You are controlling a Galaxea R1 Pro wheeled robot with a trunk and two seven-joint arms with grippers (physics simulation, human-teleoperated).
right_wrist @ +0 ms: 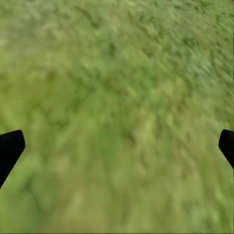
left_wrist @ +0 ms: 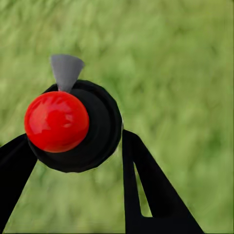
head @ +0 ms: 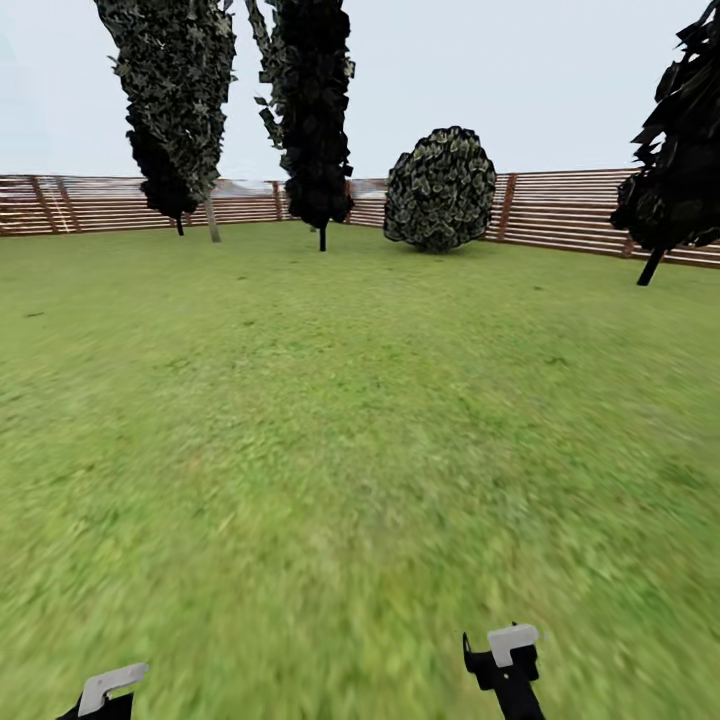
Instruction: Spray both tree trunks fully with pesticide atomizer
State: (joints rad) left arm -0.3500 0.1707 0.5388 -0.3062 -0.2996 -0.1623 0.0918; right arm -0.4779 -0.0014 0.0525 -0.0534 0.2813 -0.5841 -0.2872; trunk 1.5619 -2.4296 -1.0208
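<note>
The left end effector (left_wrist: pixel 73 146) is clamped on the black round-bodied pesticide atomizer (left_wrist: pixel 92 131) with its red ball top and grey nozzle, above the green lawn (head: pixel 330 400). The right end effector (right_wrist: pixel 117 146) has its fingers wide apart — nothing between them but grass. Far ahead, narrow dark cypresses (head: pixel 315 120) and a round bush (head: pixel 440 188) stand before the brown slatted wooden fence (head: pixel 570 205).

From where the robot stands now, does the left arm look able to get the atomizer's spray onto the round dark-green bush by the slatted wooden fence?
Probably not. The round dark-green bush stands far across the lawn at the fence, while the left tool holds the red-capped black atomizer low, over grass.
</note>
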